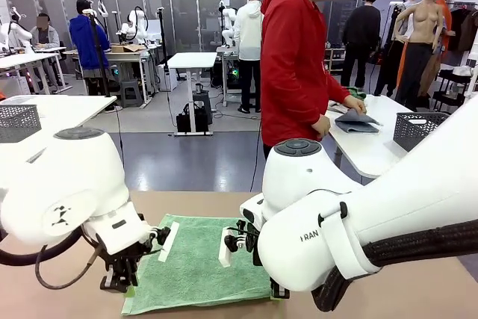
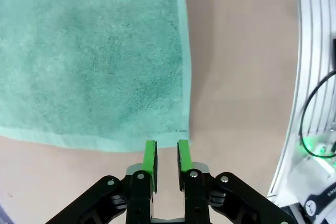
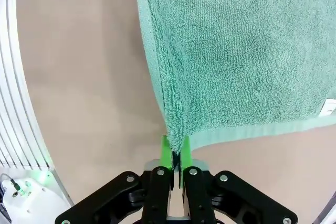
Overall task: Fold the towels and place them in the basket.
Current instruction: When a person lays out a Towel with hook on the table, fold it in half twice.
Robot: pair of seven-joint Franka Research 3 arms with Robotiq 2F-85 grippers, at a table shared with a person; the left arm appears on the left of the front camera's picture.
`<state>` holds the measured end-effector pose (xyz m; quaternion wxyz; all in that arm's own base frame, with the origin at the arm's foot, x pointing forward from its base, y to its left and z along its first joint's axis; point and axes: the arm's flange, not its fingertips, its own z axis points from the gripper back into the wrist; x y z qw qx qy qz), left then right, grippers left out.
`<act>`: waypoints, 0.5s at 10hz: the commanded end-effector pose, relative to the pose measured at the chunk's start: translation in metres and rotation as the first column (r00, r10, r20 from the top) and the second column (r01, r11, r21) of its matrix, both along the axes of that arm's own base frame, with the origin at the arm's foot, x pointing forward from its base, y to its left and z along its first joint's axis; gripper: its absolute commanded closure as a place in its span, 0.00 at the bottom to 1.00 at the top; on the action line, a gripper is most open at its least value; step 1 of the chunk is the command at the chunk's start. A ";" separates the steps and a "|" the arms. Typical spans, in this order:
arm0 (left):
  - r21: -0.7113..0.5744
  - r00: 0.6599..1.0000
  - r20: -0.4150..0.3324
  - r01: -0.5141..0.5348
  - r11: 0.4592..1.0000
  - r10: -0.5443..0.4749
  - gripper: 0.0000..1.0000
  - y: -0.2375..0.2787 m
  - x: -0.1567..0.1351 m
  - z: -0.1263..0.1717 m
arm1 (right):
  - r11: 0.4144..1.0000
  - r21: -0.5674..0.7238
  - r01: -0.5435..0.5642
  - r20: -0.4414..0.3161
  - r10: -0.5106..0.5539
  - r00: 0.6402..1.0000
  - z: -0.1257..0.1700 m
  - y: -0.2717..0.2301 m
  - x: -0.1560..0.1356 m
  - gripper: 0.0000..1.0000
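A mint green towel [image 1: 198, 259] lies on the tan table between my two arms. In the left wrist view the left gripper [image 2: 167, 148] stands slightly open just off a corner of the towel [image 2: 94, 56], with bare table between its pads. My right gripper [image 3: 176, 150] is shut on another corner of the towel [image 3: 241, 51], whose edge rises in a fold from the pads. My left gripper [image 1: 119, 274] hangs over the towel's near left corner. A person in red folds a blue-grey towel [image 1: 357, 121] on a white table beside a dark grey basket [image 1: 418, 128].
A second dark mesh basket [image 1: 16, 121] stands on a white table at the far left. My bulky right arm [image 1: 358, 222] covers the table's right half. Tan table surface [image 2: 236, 77] lies bare beside the towel. Other people and tables fill the background.
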<state>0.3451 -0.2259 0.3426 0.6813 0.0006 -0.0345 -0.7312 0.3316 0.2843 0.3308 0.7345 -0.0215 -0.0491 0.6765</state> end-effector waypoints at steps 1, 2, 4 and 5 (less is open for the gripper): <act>-0.028 0.999 -0.047 0.000 1.000 -0.001 0.76 0.007 -0.008 -0.016 | 1.000 0.003 -0.001 0.000 0.001 1.000 0.000 0.000 0.000 1.00; -0.024 0.998 -0.061 -0.009 1.000 0.008 0.76 0.007 -0.008 -0.021 | 1.000 0.003 -0.001 0.000 0.001 1.000 0.000 0.000 0.000 1.00; -0.020 0.996 -0.089 -0.018 1.000 0.016 0.76 0.009 -0.011 -0.028 | 1.000 0.003 -0.001 0.000 0.001 1.000 0.000 0.000 0.000 1.00; -0.019 0.995 -0.097 -0.014 1.000 0.012 0.76 0.011 -0.013 -0.029 | 1.000 0.003 -0.001 0.000 0.001 1.000 0.000 0.000 0.000 1.00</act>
